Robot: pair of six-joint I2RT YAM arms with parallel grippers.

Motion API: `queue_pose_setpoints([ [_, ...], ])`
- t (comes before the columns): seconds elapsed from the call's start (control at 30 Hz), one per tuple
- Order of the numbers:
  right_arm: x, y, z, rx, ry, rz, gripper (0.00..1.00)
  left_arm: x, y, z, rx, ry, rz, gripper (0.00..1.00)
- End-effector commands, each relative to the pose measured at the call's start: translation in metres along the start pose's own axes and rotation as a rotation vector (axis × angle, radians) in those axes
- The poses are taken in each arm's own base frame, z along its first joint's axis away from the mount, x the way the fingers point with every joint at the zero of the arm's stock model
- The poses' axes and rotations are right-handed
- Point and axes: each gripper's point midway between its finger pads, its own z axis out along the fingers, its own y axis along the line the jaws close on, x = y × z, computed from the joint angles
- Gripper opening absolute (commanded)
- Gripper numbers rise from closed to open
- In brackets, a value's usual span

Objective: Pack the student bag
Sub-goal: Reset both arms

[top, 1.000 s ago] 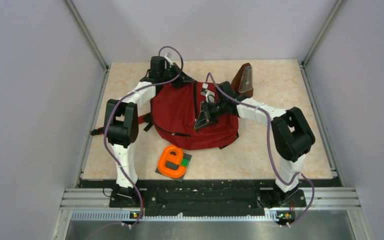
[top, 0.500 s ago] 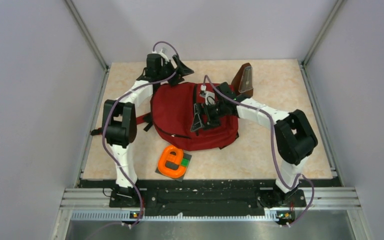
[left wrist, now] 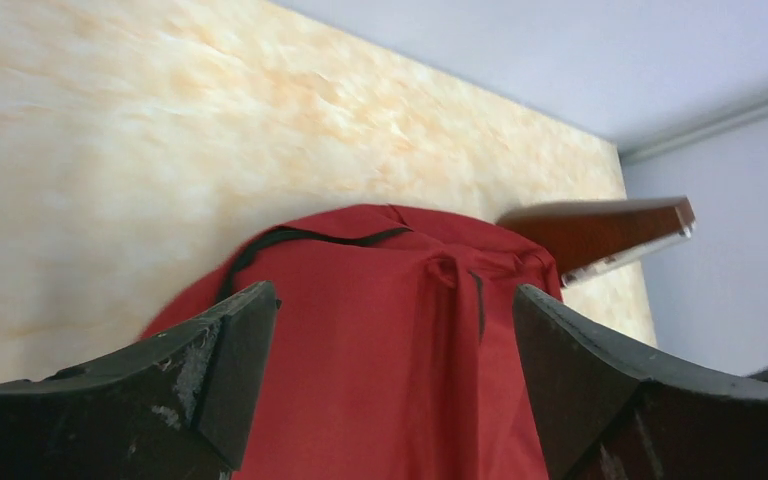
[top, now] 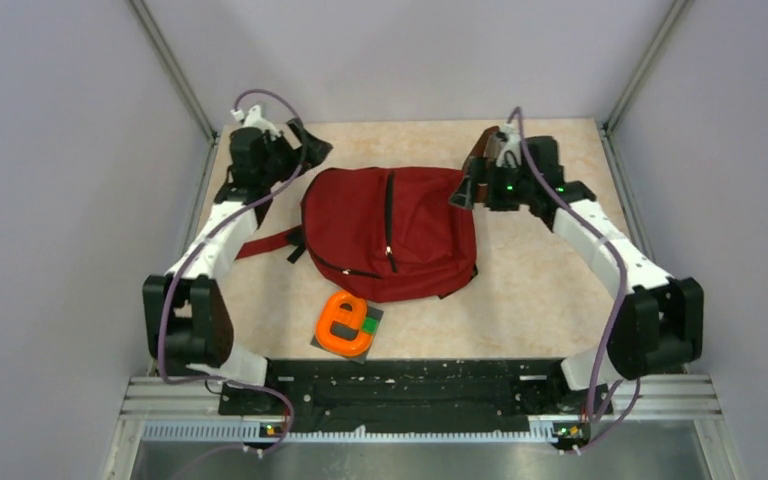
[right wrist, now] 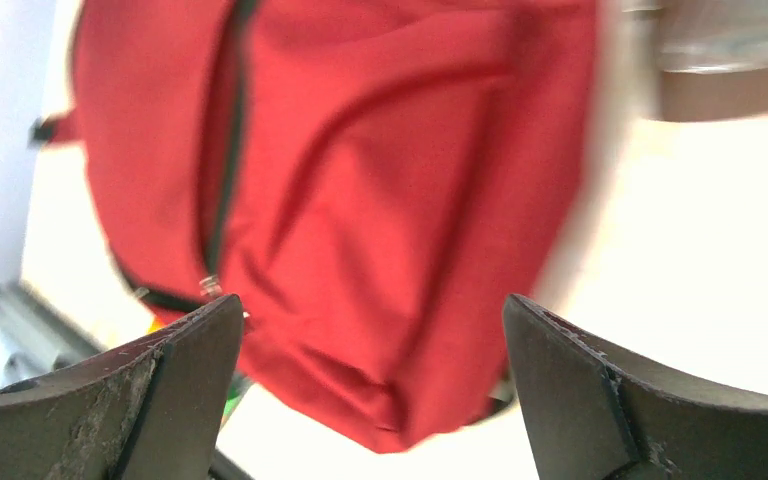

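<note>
— Where's the student bag (top: pixel 388 232)?
— Flat in the middle of the bench (top: pixel 550 290), one strap (top: pixel 265 243) trailing out to its left.
— And the left gripper (left wrist: pixel 395 300)?
— Above the bag's far left corner, jaws spread wide, nothing between them.
— The right gripper (right wrist: pixel 372 310)?
— By the far right corner, jaws just as wide and holding nothing. A brown metronome (left wrist: pixel 600 230) stands right behind it, partly hidden by the arm.
— Anything else?
— An orange loop (top: pixel 343 322) lies on a dark square near the front edge, close to the bag.
</note>
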Motion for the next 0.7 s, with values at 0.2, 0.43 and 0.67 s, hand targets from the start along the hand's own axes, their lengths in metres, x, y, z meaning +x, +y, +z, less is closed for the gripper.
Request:
queue_pose_setpoints([
  [0.2, -0.037, -0.128, -0.137, 0.622, -0.358, -0.037, 0.99, -0.04, 0.051, -0.14, -0.281, -0.244, 0.157, 0.92],
  [0.43, -0.047, -0.112, -0.226, 0.763, -0.716, -0.097, 0.99, -0.032, 0.05, -0.193, -0.351, -0.34, 0.131, 0.93],
  [0.67, -0.031, -0.112, -0.258, 0.819, -0.84, -0.024, 0.99, -0.028, 0.049, -0.2, -0.347, -0.362, 0.11, 0.93],
])
